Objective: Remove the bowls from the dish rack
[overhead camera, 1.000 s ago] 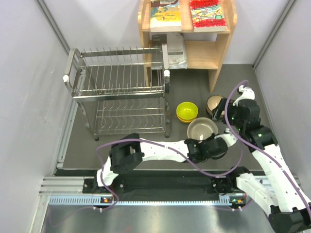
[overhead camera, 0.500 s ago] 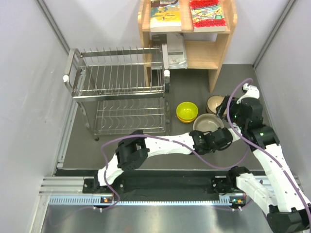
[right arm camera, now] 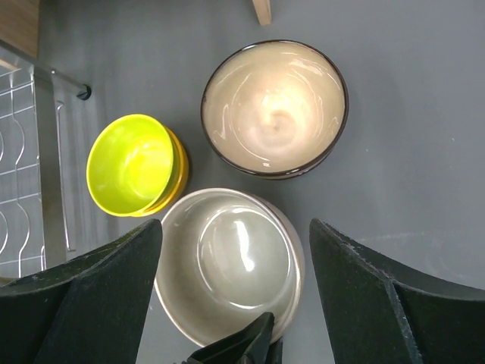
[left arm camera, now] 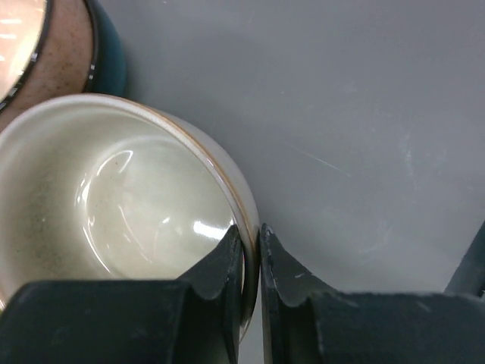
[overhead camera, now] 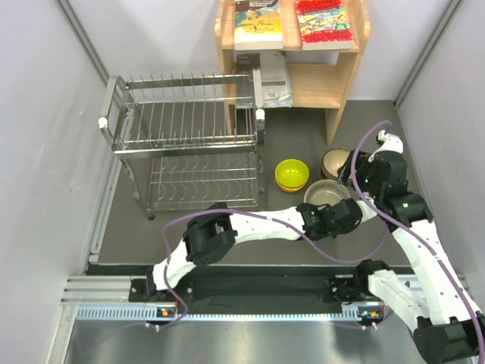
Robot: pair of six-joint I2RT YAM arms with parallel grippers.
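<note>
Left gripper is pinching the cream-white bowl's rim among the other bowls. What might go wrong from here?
1. The left gripper grips the cream-white round bowl by one spot of its rim only; it may tip or slip.
2. The pinkish-brown bowl and yellow-green bowl sit close beside it; a sideways move may knock them.
3. The open right gripper hangs directly above; lifting may clash.
</note>
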